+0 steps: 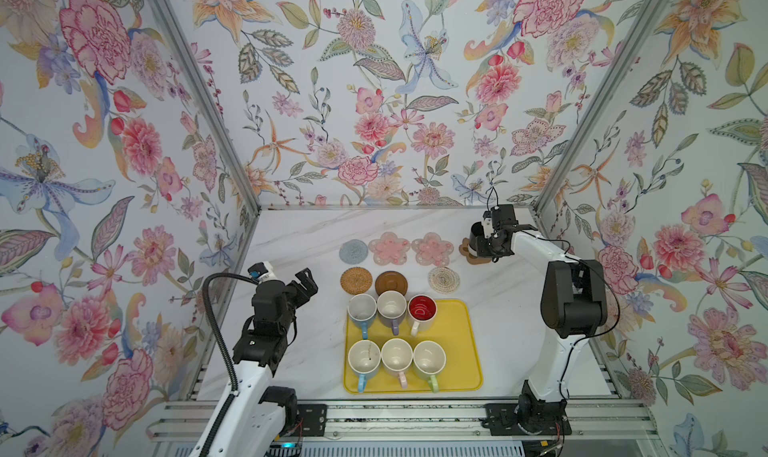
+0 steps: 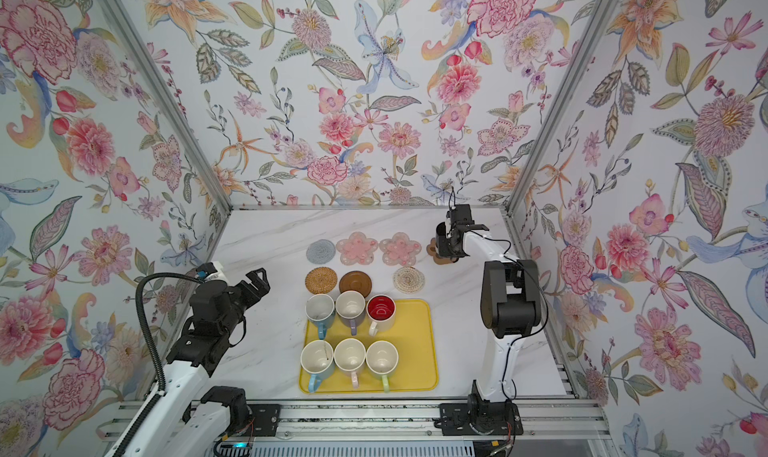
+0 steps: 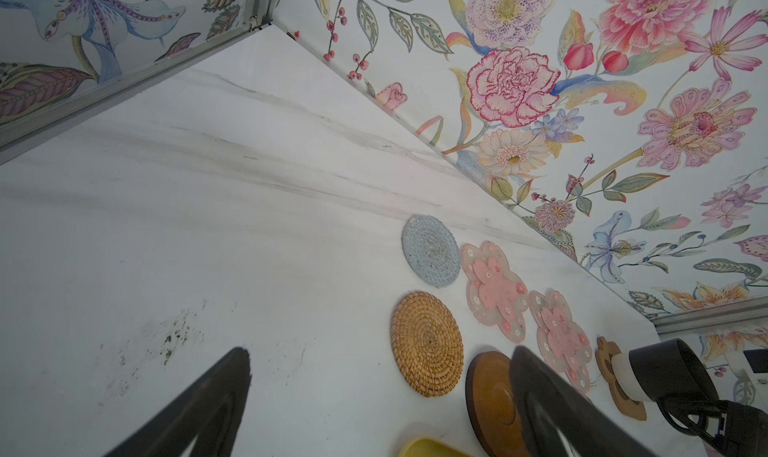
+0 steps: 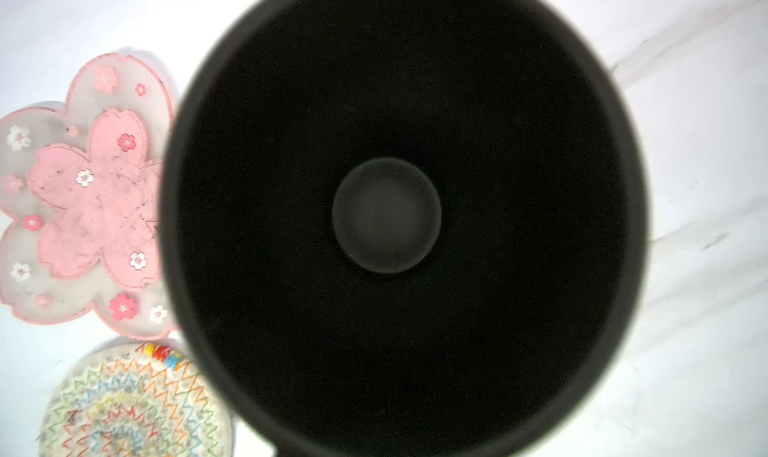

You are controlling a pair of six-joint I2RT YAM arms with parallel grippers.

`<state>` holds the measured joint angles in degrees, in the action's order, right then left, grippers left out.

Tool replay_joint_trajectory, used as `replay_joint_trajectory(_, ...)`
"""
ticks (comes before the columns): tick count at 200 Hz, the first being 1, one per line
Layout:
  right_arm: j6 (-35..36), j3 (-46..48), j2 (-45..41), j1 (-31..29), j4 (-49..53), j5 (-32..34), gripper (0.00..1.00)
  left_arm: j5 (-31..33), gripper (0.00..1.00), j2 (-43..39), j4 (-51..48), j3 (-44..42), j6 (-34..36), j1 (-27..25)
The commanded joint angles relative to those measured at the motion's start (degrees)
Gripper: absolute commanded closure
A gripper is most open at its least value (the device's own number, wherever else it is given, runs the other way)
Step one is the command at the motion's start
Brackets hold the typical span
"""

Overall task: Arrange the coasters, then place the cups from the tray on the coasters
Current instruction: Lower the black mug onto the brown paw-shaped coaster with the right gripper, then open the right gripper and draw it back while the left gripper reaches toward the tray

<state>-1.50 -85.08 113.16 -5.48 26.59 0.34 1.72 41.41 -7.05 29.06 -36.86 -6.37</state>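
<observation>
The yellow tray (image 1: 457, 342) carries six cups (image 1: 397, 357), upright in two rows of three. Left of the tray the left gripper (image 1: 305, 286) hangs in the air, jaws spread wide and empty. Beyond the tray's far right corner the right gripper (image 1: 487, 243) is at the black cup (image 4: 386, 213), which stands on the brown paw coaster (image 3: 606, 353); whether its jaws clasp the cup I cannot tell. Just past the tray's far edge lie the rattan coaster (image 1: 355, 279), wooden disc (image 1: 391, 283) and rope spiral (image 1: 444, 279); further beyond, the grey-blue knit coaster (image 1: 353, 252) and two pink flower coasters (image 1: 389, 248)

Bright yellow tray (image 1: 461, 351), a white mug (image 1: 422, 309) glowing red inside, matte black mug (image 4: 386, 213), two pink blossom-print coasters (image 1: 389, 248) (image 1: 432, 249), cream rope coaster (image 4: 133, 405) stitched with rainbow zigzags.
</observation>
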Motion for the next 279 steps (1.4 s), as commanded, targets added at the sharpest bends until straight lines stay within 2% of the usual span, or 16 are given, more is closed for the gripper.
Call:
replay_joint_trajectory(1,-1.19,-0.53,-1.28,0.30,-2.53,-0.70,0.52,0.22,0.01,-0.80,-1.56,1.77,1.55,0.59)
replay_joint_trajectory(36,-3.55,-0.78,-5.89,0.38,-2.54,0.10,0.30,0.58,0.01,-0.80,-2.75,2.28,2.14,0.57)
replay_joint_trajectory(59,-5.98,-0.74,-10.19,0.49,-1.88,0.62,0.09,0.60,0.01,-1.07,-2.49,2.10,1.93,0.57)
replay_joint_trajectory(75,-8.53,1.43,-14.39,0.56,-1.76,0.67,0.01,0.32,0.01,-0.98,-2.15,1.91,1.74,0.56)
replay_joint_trajectory(109,-14.37,16.80,-29.58,0.34,-8.60,-4.90,0.01,-0.13,0.01,-0.55,-2.24,1.80,1.92,0.59)
replay_joint_trajectory(143,-20.36,32.35,-44.73,-1.37,-18.15,-7.76,0.01,-1.15,0.01,-0.13,-1.21,1.70,2.05,0.57)
replay_joint_trajectory(181,-19.69,34.11,-47.94,-3.42,-15.94,-3.99,0.01,-6.42,0.04,3.24,-1.85,5.45,4.03,0.49)
replay_joint_trajectory(206,-18.48,32.04,-47.42,-3.73,-12.35,-3.28,0.01,-10.20,0.08,4.33,-7.77,10.05,6.15,-0.59)
replay_joint_trajectory(224,-18.26,32.00,-47.99,-3.75,-12.20,-3.06,0.01,-9.78,0.09,4.47,-14.48,14.42,7.94,-4.29)
replay_joint_trajectory(251,-18.39,32.30,-48.22,-4.00,-12.70,-3.06,0.01,-4.61,0.10,4.90,-24.30,19.82,8.99,-13.78)
replay_joint_trajectory(279,-18.76,32.48,-47.96,-4.34,-13.05,-3.09,0.01,-0.68,0.12,5.09,-29.82,21.89,6.51,-23.21)
